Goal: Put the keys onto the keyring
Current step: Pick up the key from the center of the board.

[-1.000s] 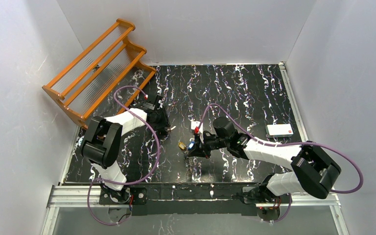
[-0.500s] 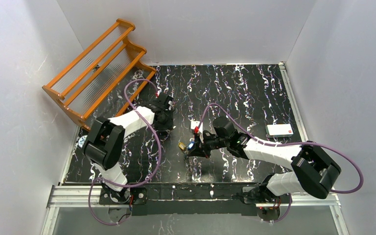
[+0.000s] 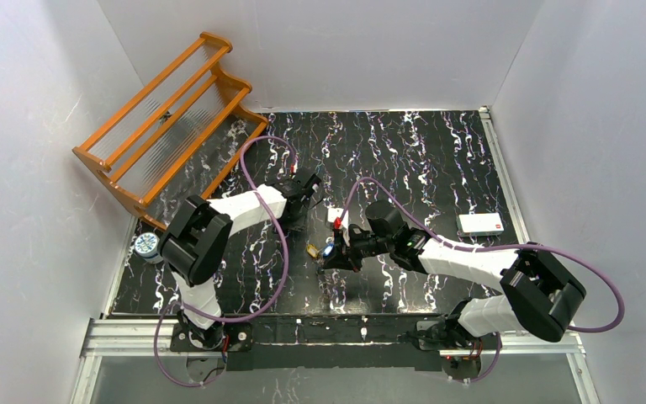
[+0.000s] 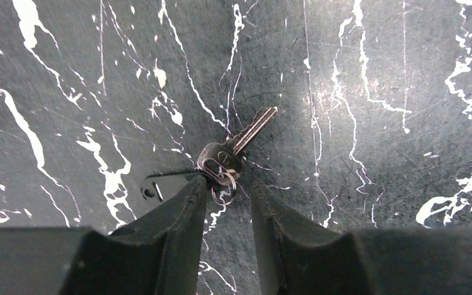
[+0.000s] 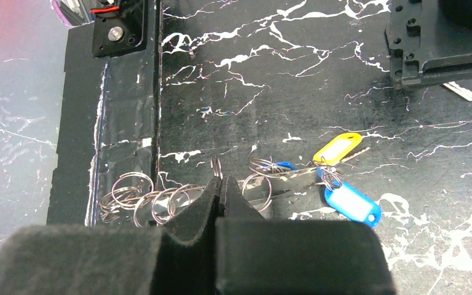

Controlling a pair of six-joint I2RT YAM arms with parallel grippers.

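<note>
Since a second ago the left arm has swung rightward, away from the left edge, uncovering a small round tin (image 3: 145, 245) beside that edge. The right arm has not shifted. The left gripper (image 4: 226, 184) hangs low over the middle of the table, slightly toward the far edge. Its fingers (image 4: 175, 227) are spread on either side of a small split ring (image 4: 224, 187), which sits on the head of a silver key (image 4: 241, 140) lying flat. A flat black piece (image 4: 160, 184) lies against one fingertip.

The right gripper (image 5: 220, 182), closer to the near edge, has its fingers pressed together, pinching the keyring (image 5: 216, 167) upright at their tips. A cluster of metal rings (image 5: 138, 200) shows on one side of those tips. On the other side are more keys (image 5: 286, 178) with a yellow tag (image 5: 338, 147) and a blue tag (image 5: 351, 204).
</note>
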